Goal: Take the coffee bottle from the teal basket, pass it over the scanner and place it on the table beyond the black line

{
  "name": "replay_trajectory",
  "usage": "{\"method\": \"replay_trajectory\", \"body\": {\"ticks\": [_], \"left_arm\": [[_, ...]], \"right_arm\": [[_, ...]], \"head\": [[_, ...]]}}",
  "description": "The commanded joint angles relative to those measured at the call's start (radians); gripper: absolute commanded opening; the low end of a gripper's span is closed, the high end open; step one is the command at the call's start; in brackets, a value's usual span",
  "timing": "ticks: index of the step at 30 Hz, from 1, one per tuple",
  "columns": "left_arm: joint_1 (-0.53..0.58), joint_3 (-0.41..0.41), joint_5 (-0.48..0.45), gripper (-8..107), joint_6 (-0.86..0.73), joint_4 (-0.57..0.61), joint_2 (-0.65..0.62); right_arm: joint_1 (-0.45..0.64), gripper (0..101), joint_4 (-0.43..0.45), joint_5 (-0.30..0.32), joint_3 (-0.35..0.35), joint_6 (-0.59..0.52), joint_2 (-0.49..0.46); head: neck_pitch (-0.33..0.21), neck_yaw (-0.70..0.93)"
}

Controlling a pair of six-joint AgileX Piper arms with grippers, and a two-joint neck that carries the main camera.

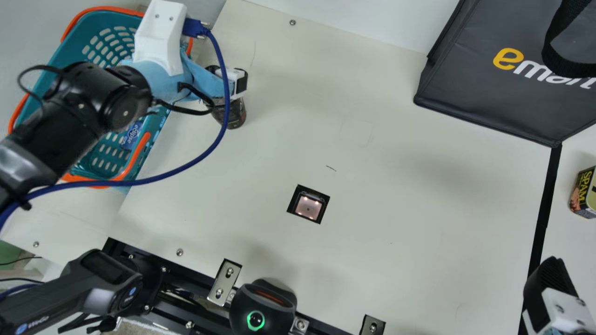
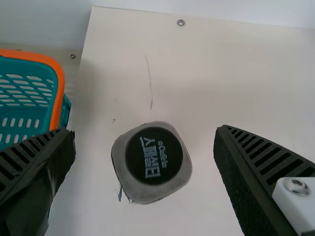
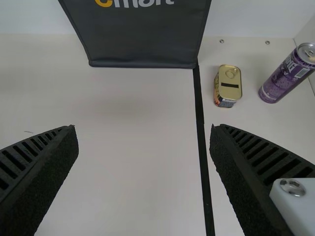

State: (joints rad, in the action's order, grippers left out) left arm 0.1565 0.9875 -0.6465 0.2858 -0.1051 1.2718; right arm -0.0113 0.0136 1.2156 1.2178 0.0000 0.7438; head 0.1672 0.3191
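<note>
In the main view, the coffee bottle (image 1: 229,114) is out of the teal basket (image 1: 153,135), at three o'clock from it, on the bare part of the counter (image 1: 419,209) just beside the rim. The left gripper (image 1: 228,83) is right over it, at its twelve o'clock in that view. In the left wrist view the gripper's fingers stand wide apart, one on each side of the bottle's dark cap, with a gap between cap and finger on both sides; nothing is gripped.

The scanner (image 1: 308,207), a small lit window set in the counter, lies at five o'clock from the bottle, well apart from it. The black line (image 1: 542,209) runs at three o'clock from the scanner, and beyond it sits a tin (image 1: 582,190). In the right wrist view, a purple can (image 3: 288,76) is near that tin.

The right gripper (image 1: 549,279), at four o'clock from the scanner, is open and holds nothing. A dark bag (image 1: 484,93) lies at two o'clock from the scanner. Inside the basket is a blue packet (image 1: 132,135).
</note>
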Motion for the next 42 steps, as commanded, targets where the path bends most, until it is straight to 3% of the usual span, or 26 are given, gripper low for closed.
{"method": "replay_trajectory", "body": {"ticks": [1, 12, 24, 32, 42], "left_arm": [[-0.004, 0.003, -0.024, 90, -0.052, 0.032, -0.043], [-0.051, 0.07, -0.212, 90, -0.216, 0.14, -0.232], [-0.084, 0.12, -0.393, 90, -0.283, 0.18, -0.391], [-0.082, 0.119, -0.392, 90, -0.286, 0.18, -0.394], [-0.082, 0.119, -0.392, 90, -0.286, 0.18, -0.394]], "right_arm": [[0.0, 95, 0.0, 0.0, 0.0, 0.0, 0.0], [0.0, 95, 0.0, 0.0, 0.0, 0.0, 0.0], [0.0, 95, 0.0, -0.001, 0.0, 0.0, 0.0], [0.0, 95, 0.0, -0.001, 0.0, 0.0, 0.0], [0.0, 95, 0.0, -0.001, 0.0, 0.0, 0.0]], "head": [[-0.029, 0.002], [-0.029, 0.002], [-0.029, 0.002], [-0.029, 0.002], [-0.029, -0.231]]}}
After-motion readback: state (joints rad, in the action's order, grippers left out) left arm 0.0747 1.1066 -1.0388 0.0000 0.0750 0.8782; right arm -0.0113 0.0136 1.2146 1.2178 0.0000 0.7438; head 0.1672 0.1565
